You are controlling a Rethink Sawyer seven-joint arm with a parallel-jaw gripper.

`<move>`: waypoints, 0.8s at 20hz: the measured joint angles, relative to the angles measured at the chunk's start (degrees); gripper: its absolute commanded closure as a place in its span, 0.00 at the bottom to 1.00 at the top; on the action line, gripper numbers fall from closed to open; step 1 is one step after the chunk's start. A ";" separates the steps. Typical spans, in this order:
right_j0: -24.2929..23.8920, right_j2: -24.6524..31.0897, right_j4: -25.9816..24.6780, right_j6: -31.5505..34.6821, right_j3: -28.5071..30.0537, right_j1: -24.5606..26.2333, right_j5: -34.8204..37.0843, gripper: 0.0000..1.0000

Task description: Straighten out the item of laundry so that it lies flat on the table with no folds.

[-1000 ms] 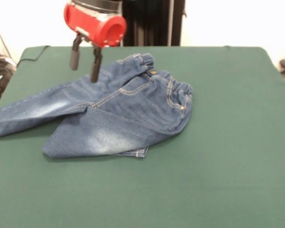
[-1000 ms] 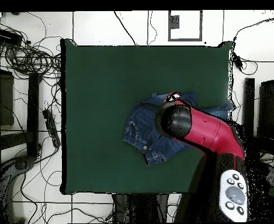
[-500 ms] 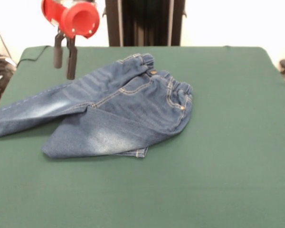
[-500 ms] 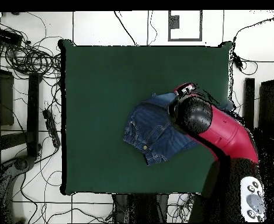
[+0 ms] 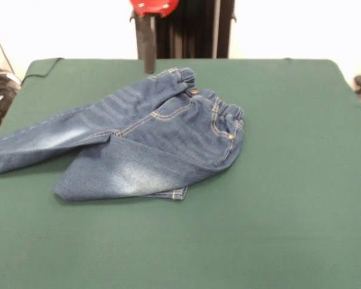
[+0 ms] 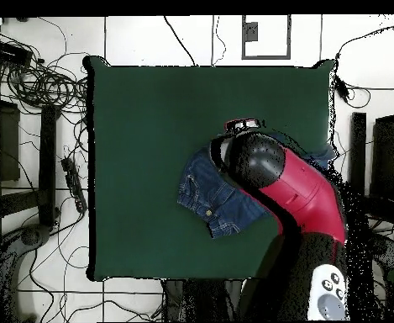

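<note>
Small pair of blue denim jeans (image 5: pixel 147 141) sits roughly mid-tabletop, still bunched: one leg runs out toward the tabletop's edge at front view left, the other is folded across and under it, a cuff poking out beneath the lower edge. Elastic waistband lies crumpled at the right end, so the seat isn't flat either. Not done, my read.

Dark green felt-covered tabletop (image 5: pixel 289 211) has plenty of bare room around the jeans for spreading them out.

My gripper (image 5: pixel 147 45) hangs raised above the near edge of the jeans by the folded leg, clear of the fabric. Only one dark bar shows below the red wrist, so I can't tell how the fingers stand; nothing visibly held. In the overhead view my red and black arm (image 6: pixel 296 198) covers part of the jeans.
</note>
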 measured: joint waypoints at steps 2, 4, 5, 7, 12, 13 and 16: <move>0.46 -0.11 0.62 1.67 -0.01 0.01 0.61 0.00; 1.44 -0.41 1.57 5.01 0.00 0.09 1.62 0.00; 1.89 -0.64 1.86 6.62 0.00 0.14 1.87 0.00; 2.42 -1.11 1.99 8.27 0.00 0.25 1.91 0.00; 4.82 -4.70 1.97 12.81 -0.07 1.46 1.91 0.00; 5.19 -5.28 1.96 13.18 -0.11 1.89 1.91 0.00; 6.14 -6.64 1.97 14.13 -0.10 3.73 1.92 0.00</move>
